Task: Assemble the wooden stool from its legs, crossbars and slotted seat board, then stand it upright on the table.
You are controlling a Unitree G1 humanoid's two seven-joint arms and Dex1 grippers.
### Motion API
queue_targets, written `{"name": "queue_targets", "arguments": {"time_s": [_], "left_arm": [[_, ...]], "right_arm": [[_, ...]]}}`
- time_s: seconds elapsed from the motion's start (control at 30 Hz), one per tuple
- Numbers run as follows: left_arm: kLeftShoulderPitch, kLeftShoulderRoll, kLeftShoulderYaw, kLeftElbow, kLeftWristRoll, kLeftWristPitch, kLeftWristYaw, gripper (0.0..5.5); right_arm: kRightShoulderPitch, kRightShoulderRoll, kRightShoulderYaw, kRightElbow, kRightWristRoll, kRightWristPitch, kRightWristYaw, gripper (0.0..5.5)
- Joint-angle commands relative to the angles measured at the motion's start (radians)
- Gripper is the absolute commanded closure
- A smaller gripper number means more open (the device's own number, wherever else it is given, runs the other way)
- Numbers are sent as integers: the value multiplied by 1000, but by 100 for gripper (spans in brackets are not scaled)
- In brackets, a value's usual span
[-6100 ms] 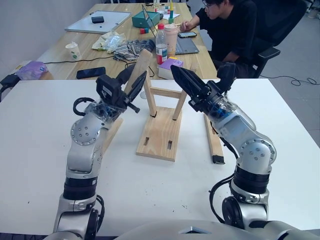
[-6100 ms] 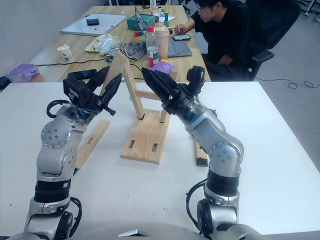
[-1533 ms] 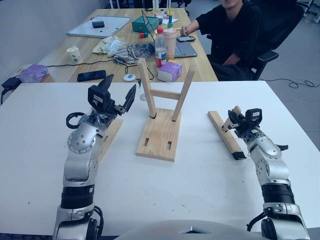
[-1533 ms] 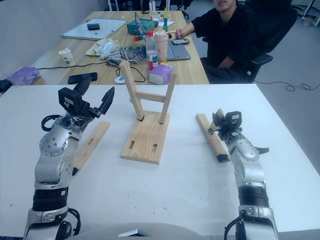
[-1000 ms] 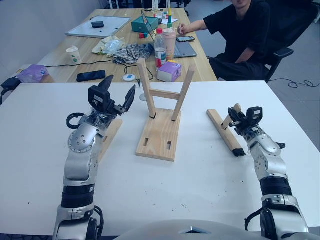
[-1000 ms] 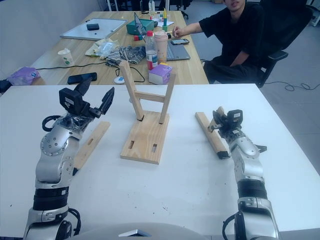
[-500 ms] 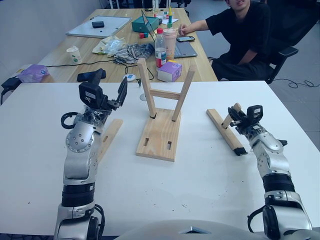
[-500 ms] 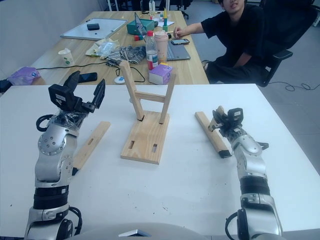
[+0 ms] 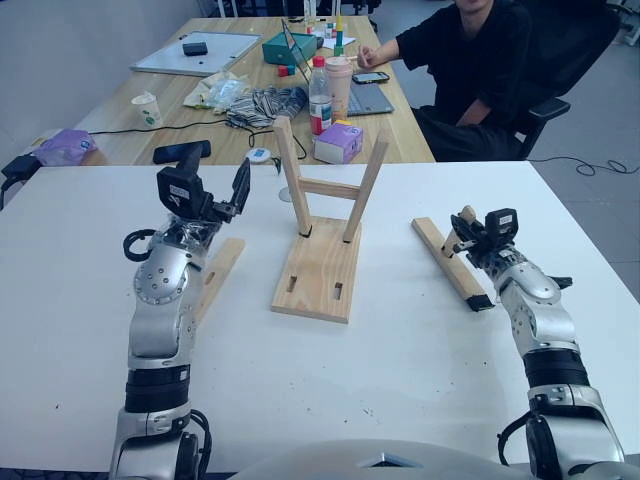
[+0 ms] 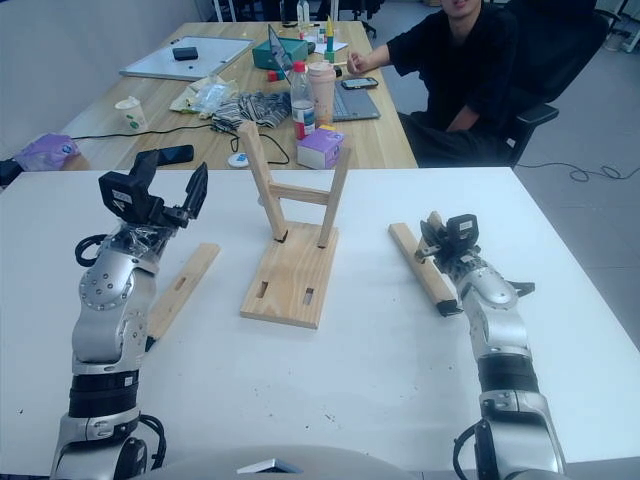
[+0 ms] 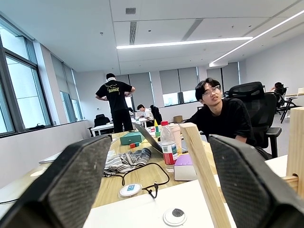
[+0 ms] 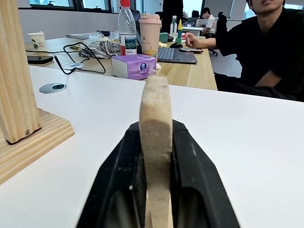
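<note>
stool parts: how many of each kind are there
seat board: 1
legs standing in it: 2
crossbar between them: 1
loose legs lying flat: 2
short wood piece in right pincer: 1
total: 7

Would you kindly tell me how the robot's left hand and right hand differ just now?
The left hand is open and holds nothing; the right hand is shut on a wooden piece. The left hand is raised well above the table; the right hand sits low, close to it. Both flank the seat board, one on each side.
</note>
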Motion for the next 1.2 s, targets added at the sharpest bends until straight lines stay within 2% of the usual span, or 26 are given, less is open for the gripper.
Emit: {"name": "queue_targets", "arguments": {"time_s": [0.03, 0.37, 0.6, 0.77, 1.0, 1.2], "left_arm": [[-16, 1, 17, 17, 2, 23, 9, 176], [-10, -2, 18, 11, -3, 26, 7, 176], [-23, -5, 16, 20, -9, 33, 6, 176], [-24, -5, 23, 18, -14, 37, 10, 176], [-29, -2, 25, 27, -14, 42, 2, 176], [-37, 3, 26, 35, -17, 46, -4, 176]], "right_arm": [[192, 40, 127, 150, -86, 278, 0, 509], [205, 32, 124, 223, -97, 268, 8, 509], [161, 6, 36, 205, 40, 398, 92, 509], [187, 3, 128, 258, -44, 314, 113, 509], [264, 11, 139, 273, -51, 275, 120, 509], [303, 25, 140, 379, -69, 193, 130, 509]]}}
